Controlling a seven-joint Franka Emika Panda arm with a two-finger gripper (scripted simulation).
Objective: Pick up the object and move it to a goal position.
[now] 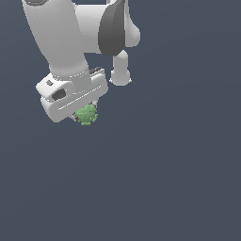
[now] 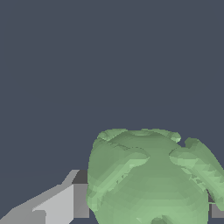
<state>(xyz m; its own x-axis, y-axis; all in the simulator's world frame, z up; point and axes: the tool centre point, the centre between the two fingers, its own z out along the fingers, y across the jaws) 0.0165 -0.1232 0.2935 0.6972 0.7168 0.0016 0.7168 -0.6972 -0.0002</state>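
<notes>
Green and knobby, the object [image 2: 151,179] fills the near part of the wrist view, pressed against 1 grey finger [image 2: 65,203], with a sliver of the other finger just showing at its far side. So the fingers appear closed on it, holding it just under the white gripper [image 1: 86,112]. In the exterior view the object [image 1: 87,115] hangs mostly visible beneath the gripper body, only its top edge hidden.

Slipping is my main worry. The lumps mean the pads likely bear on a few bumps rather than a flat face, so a quick swing or sudden stop could roll it out.

Beyond lies plain dark table [image 1: 164,179], with no goal marker visible, so I cannot judge how far the carry must go.
</notes>
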